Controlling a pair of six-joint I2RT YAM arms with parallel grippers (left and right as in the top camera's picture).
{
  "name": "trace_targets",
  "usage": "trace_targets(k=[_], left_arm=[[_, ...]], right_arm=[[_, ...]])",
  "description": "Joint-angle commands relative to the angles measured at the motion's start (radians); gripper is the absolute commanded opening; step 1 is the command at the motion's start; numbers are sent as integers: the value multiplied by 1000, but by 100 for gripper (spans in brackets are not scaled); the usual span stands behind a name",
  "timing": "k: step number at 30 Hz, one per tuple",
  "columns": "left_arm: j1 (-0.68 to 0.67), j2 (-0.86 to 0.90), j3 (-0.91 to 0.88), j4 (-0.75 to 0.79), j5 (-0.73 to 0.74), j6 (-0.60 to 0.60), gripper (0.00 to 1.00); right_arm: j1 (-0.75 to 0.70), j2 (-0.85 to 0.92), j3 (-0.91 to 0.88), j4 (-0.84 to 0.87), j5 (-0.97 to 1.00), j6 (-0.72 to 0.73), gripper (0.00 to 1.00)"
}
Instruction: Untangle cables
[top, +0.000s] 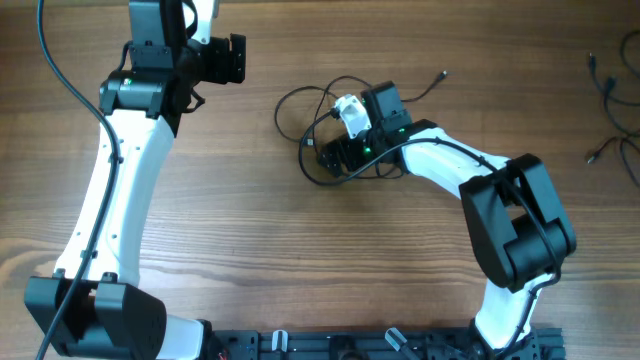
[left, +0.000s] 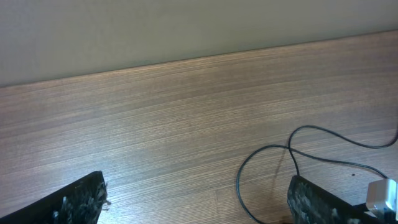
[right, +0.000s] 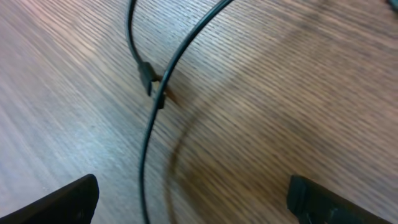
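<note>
I see L gripper (top: 228, 58) released, holding nothing, high over the left of the table (top: 250, 250). Overhead has the cables (top: 300, 92) tangled mid-table under R gripper (top: 335, 155). R wrist cam shows its jaws spread above a plug end (right: 147, 76), gripping nothing.

A brown wood-grain table (top: 300, 250) fills the overhead view, its grain running left to right. In the left wrist view its far edge meets a plain pale surface (left: 186, 25), probably a wall.
</note>
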Motion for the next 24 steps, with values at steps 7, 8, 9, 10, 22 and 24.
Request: trace_targets(k=[7,8,9,10,22,24], left_arm=[[9,-17,-3,-5,-9,-10,96],[9,-17,-3,-6,-10,-10,96],[9,-17,-3,-8,-10,-9,96],[9,-17,-3,-8,-9,-10,96],[9,-18,-3,-8,-9,-9,96],[9,-18,-3,-8,-9,-9,96]], right_arm=[[51,42,-27,-39,293,-97,100],[55,42,-27,-37,292,-97,100],[61,42,-27,-33,292,-95,100],[66,42,-27,-29,291,-95,100],[75,42,42,-17,304,-5,100],[75,42,76,-28,314,5,100]])
